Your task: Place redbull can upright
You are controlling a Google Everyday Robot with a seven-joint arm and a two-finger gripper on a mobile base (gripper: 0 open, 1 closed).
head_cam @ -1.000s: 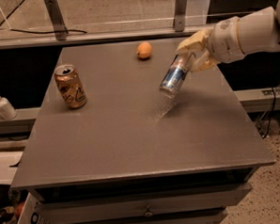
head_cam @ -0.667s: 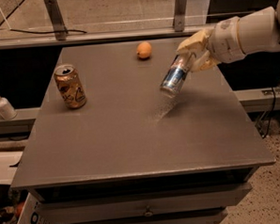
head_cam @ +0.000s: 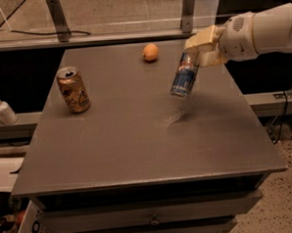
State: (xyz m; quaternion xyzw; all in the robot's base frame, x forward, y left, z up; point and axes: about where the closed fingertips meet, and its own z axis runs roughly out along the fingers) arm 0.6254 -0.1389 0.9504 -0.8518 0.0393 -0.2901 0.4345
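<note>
My pincer (head_cam: 197, 54) grips the redbull can (head_cam: 184, 81) near its top. The can hangs tilted just below the pincer, clear of the tabletop (head_cam: 137, 143). I judge the lift done; righting it and setting it down are left. It is a slim, smooth aluminium cylinder, glossy blue and silver. The tabletop beneath is flat and matte.

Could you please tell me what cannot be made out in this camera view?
All in the camera view:
- Top end of the redbull can: covered by the gripper, which grips it tilted over the table's right rear part.
- Robot arm: cut off by the right edge.
- Print on the gold can: too small to read.
- Cardboard box, bottom left: cut off by the corner.
</note>
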